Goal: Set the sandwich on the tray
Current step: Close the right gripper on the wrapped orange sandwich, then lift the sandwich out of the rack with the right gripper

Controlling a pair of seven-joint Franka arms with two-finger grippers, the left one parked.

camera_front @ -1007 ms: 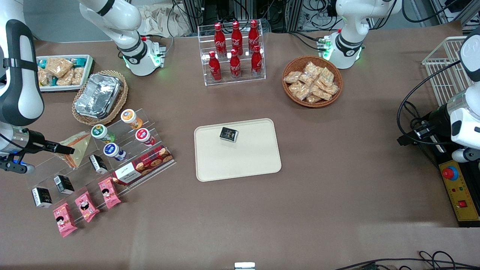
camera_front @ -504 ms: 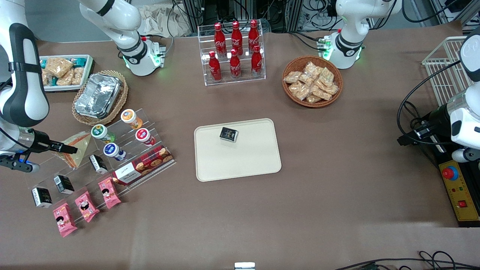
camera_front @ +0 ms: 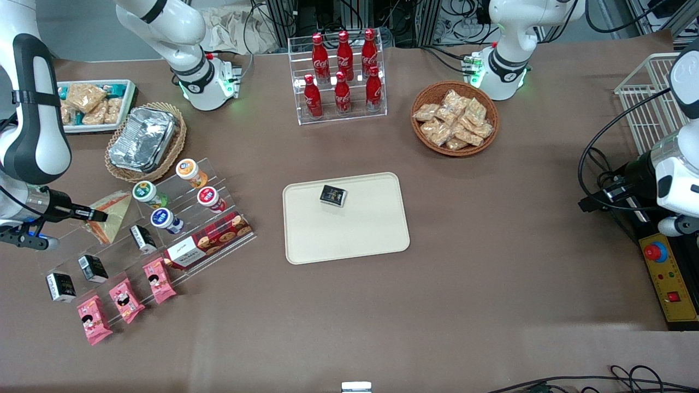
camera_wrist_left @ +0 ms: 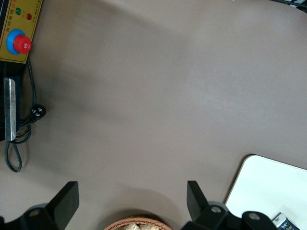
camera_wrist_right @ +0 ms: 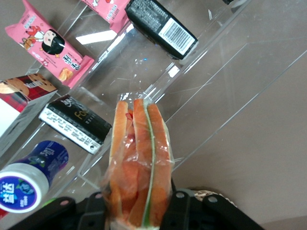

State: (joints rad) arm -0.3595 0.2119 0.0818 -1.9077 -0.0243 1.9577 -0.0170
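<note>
Grasp step: gripper (camera_front: 101, 216), frame's left edge, jaws clenched on sandwich (camera_front: 112, 215); next, lift toward central tray (camera_front: 349, 240).

The sandwich (camera_front: 112, 216) (camera_wrist_right: 139, 165), a clear-wrapped wedge of pale bread with orange and green filling, stood on edge over the acrylic rack, clamped between the gripper's (camera_wrist_right: 136, 207) fingers. The tray (camera_front: 349, 232), cream and low-rimmed, lay flat mid-table, well apart.
</note>
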